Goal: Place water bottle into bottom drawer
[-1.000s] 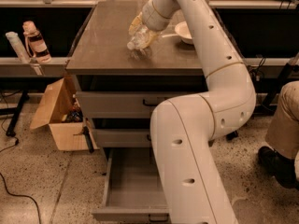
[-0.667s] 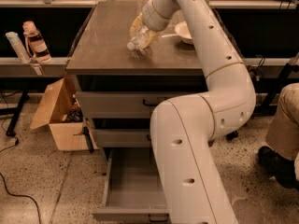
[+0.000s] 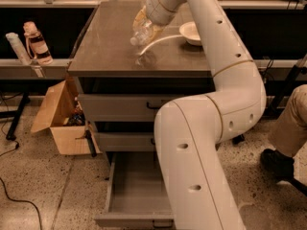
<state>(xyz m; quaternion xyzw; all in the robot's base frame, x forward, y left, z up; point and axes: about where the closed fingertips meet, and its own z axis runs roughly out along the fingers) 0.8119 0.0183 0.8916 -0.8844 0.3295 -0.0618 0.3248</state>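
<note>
The water bottle, clear crinkled plastic, hangs tilted just above the grey cabinet top, with its shadow on the surface below it. My gripper reaches in from the upper right and is shut on the bottle's upper end. The bottom drawer stands pulled open at floor level, its plain grey interior showing. My own arm covers the drawer's right side.
A white bowl sits on the cabinet top right of the gripper. The two upper drawers are closed. A pink-capped bottle stands on a shelf at the left, above an open cardboard box. A person's leg is at the right.
The gripper has risen a little with the water bottle, which now hangs off the cabinet top instead of resting on it.
</note>
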